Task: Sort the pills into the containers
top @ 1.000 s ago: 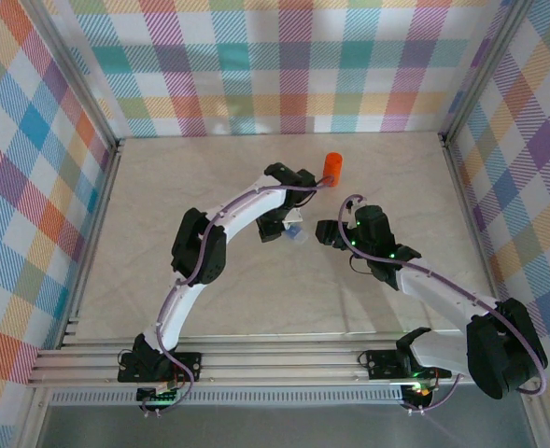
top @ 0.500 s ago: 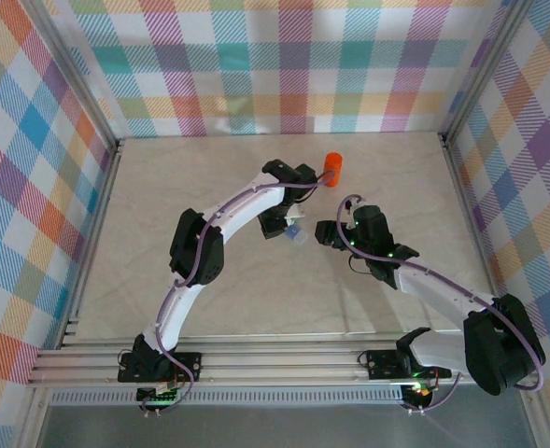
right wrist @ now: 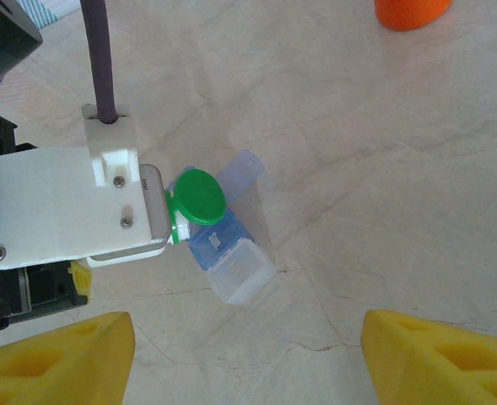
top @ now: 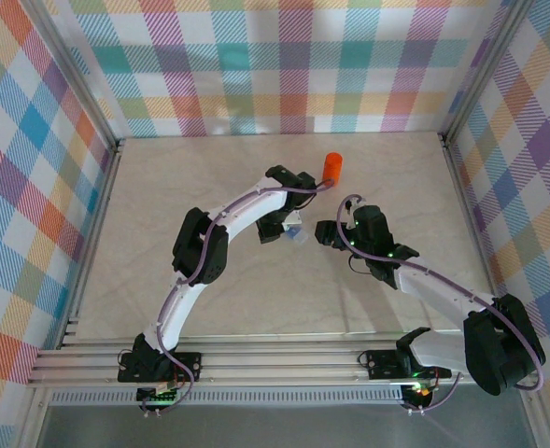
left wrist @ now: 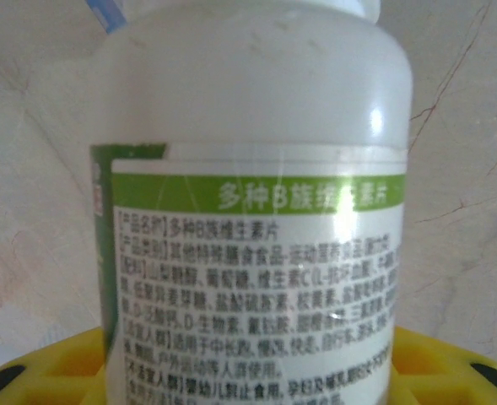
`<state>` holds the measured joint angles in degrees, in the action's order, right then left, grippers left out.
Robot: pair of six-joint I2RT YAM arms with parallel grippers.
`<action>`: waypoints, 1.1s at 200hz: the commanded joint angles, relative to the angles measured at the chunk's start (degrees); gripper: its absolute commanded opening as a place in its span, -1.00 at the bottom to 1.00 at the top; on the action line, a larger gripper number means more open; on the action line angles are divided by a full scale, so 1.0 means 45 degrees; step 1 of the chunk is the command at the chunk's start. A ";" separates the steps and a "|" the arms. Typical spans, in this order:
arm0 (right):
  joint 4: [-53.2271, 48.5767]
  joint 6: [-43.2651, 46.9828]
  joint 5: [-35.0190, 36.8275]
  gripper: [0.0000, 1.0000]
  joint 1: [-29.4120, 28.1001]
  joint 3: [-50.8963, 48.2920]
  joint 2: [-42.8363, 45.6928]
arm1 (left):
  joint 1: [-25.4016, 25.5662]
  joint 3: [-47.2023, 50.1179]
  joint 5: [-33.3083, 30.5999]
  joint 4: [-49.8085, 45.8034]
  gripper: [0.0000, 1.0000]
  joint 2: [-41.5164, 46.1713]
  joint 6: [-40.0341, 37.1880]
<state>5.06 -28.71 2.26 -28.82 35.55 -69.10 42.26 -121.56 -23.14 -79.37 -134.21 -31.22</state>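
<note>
My left gripper (left wrist: 248, 375) is shut on a white pill bottle (left wrist: 252, 169) with a green label; its yellow fingers (left wrist: 37, 371) show on either side of the bottle. In the right wrist view the bottle's green cap (right wrist: 199, 197) hangs over a small blue and clear pill box (right wrist: 235, 261) marked "Sun", which lies on the table with a flap open. In the top view the left gripper (top: 282, 224) sits right at the pill box (top: 297, 235). My right gripper (right wrist: 248, 363) (top: 327, 233) hovers just right of the box, open, with nothing between its fingers. The pills are out of view.
An orange container (top: 331, 166) (right wrist: 410, 12) stands upright behind the grippers, toward the back of the marble-look table (top: 162, 205). Checked walls and metal rails close the table in on three sides.
The left arm has wavered slightly over the pill box, still holding the bottle. The right arm has stayed put.
</note>
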 commanded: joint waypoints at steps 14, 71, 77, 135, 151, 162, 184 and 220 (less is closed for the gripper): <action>0.0379 -0.0128 -0.0224 0.46 0.0076 0.0059 0.0063 | 0.0008 -0.0467 -0.0232 -0.0087 -1.00 0.0406 -0.0171; 0.0379 -0.0166 -0.0244 0.46 0.0076 0.0063 0.0039 | 0.0017 -0.0691 -0.0068 0.0149 -1.00 0.0764 -0.0166; 0.0366 -0.0167 -0.0249 0.46 0.0086 0.0062 0.0043 | 0.0025 -0.0586 -0.0107 0.0258 -1.00 0.0754 -0.0153; 0.0443 -0.0178 -0.0304 0.46 0.0076 0.0059 -0.0074 | -0.0024 0.0273 0.0425 0.1036 -1.00 0.0978 0.0002; 0.0457 -0.0183 -0.0326 0.46 0.0076 0.0065 -0.0133 | -0.0162 0.0746 0.0991 0.1631 -1.00 0.1447 0.0092; 0.0461 -0.0198 -0.0317 0.46 0.0071 0.0066 -0.0170 | -0.0366 0.1330 0.1724 0.2295 -1.00 0.1894 0.0186; 0.0516 -0.0255 -0.0402 0.46 0.0076 0.0054 -0.0288 | -0.0866 0.2677 0.3129 0.3455 -1.00 0.2709 0.0336; 0.0539 -0.0246 -0.0508 0.46 0.0075 0.0082 -0.0309 | -0.1321 0.4824 0.4356 0.5075 -1.00 0.3932 0.0512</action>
<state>5.17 -29.50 0.97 -28.82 35.55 -70.08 37.85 -104.71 -9.72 -62.89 -121.40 -30.28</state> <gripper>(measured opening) 0.731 0.471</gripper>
